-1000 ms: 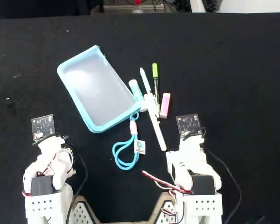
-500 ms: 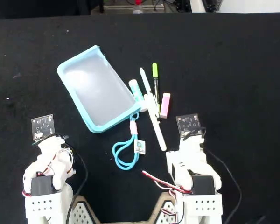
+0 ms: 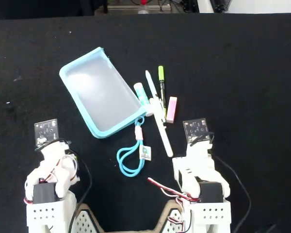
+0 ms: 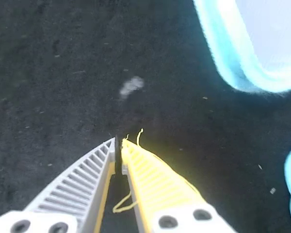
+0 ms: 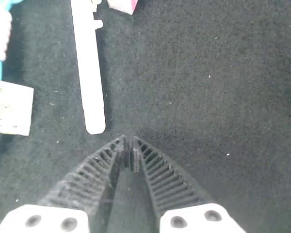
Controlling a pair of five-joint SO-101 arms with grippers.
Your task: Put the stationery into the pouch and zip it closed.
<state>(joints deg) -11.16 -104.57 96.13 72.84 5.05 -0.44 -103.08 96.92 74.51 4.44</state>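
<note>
With left gripper (image 4: 118, 141) and right gripper (image 5: 128, 141) both pressed together and empty, the right should spread wide, then straddle the long white stick (image 3: 162, 128) crosswise near mid-frame.

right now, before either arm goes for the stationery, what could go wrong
1. The white pen, green marker, pink eraser and teal stick lie closely bunched, so gripping one may drag its neighbours.
2. The pouch lies flat and unheld, so pushing an item in may just slide it away.
3. Its blue strap loop trails off the pouch's near corner and could snag, tugging the pouch.
</note>
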